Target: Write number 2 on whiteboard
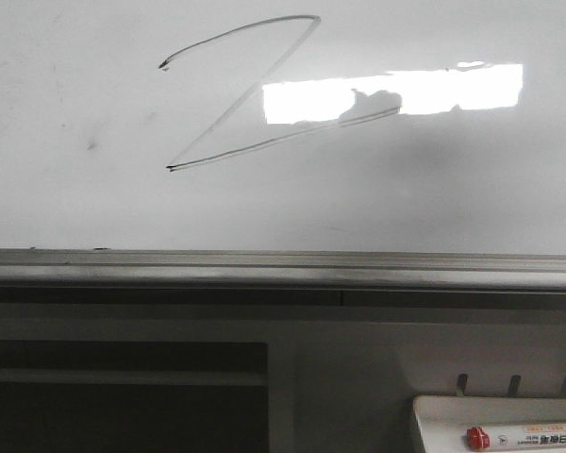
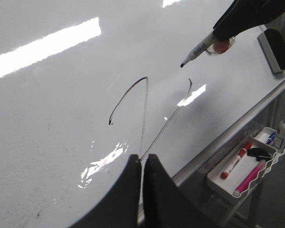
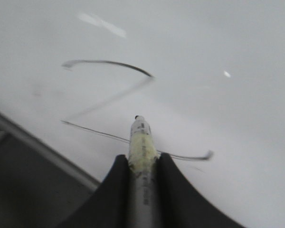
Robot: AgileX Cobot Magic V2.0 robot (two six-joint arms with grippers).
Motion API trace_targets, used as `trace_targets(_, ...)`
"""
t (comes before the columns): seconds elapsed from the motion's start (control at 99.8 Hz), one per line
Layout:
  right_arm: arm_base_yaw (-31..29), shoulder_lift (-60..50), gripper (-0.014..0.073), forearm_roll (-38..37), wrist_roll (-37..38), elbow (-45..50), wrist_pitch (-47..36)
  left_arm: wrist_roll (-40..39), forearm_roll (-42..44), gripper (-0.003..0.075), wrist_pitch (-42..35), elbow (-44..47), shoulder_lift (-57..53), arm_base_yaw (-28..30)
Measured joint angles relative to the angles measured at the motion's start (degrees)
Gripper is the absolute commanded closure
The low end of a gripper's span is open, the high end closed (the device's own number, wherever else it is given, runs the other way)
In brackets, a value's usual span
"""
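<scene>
A thin black, slanted, Z-like number 2 (image 1: 241, 94) is drawn on the glossy whiteboard (image 1: 453, 189). It also shows in the left wrist view (image 2: 145, 111) and in the right wrist view (image 3: 109, 102). My right gripper (image 3: 141, 156) is shut on a white marker (image 3: 141, 142) with its black tip pointing at the board, a little off the surface. The same marker (image 2: 199, 47) shows in the left wrist view, held clear of the drawn line. My left gripper (image 2: 142, 159) is shut and empty, near the board's lower part. No gripper shows in the front view.
A grey metal rail (image 1: 283, 269) runs along the board's bottom edge. A small white tray (image 1: 500, 425) holds a red-capped marker (image 1: 524, 437); the left wrist view shows that tray (image 2: 216, 178) with red and pink markers. A board eraser (image 2: 275, 50) sits on the board.
</scene>
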Motion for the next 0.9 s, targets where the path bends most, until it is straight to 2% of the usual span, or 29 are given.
trace_targets(0.03, 3.1, -1.4, 0.0654, 0.3, 0.0, 0.0, -0.9, 0.0, -0.7, 0.0597, -0.3, 0.0, 0.0, 0.0)
trace_targets(0.05, 4.3, -1.9, 0.0654, 0.5, 0.0, 0.0, -1.5, 0.0, -1.2, 0.0535, -0.7, 0.0, 0.0, 0.0)
trace_targets(0.06, 8.9, -3.4, 0.0654, 0.5, 0.0, 0.0, -2.7, 0.4, -2.6, 0.0419, -1.3, 0.0, 0.0, 0.0)
trace_targets(0.07, 9.9, -3.6, 0.0654, 0.5, 0.0, 0.0, -3.0, 0.8, -3.0, 0.0389, -1.4, 0.0, 0.0, 0.0)
trace_targets(0.14, 14.1, -4.0, 0.0654, 0.0, 0.0, 0.0, -3.8, 3.0, -5.2, 0.0287, -1.7, -0.8, 0.6, 0.0)
trace_targets(0.17, 15.7, -4.0, 0.0654, -0.3, 0.0, 0.0, -4.1, 4.5, -6.1, 0.0266, -1.7, -1.4, 1.3, 0.0)
trace_targets(0.301, 20.2, -1.1, 0.0654, -0.7, -2.7, 0.0, -5.1, 15.8, -12.9, 0.0262, 0.5, -6.0, 6.4, 0.0)
trace_targets(0.461, 20.8, 4.1, 0.0657, -0.7, -3.9, 0.0, -8.0, 26.0, -21.1, 0.0262, 5.8, -12.0, 15.2, 0.0)
trace_targets(0.651, 20.8, 5.7, 0.0657, 0.0, -4.7, 0.0, -15.1, 28.2, -23.2, 0.0269, 11.6, -14.5, 22.6, 0.0)
trace_targets(0.902, 21.9, 6.3, 0.0657, 1.8, -5.5, 0.0, -14.0, 28.4, -23.3, 0.0321, 10.7, -14.6, 24.2, 0.0)
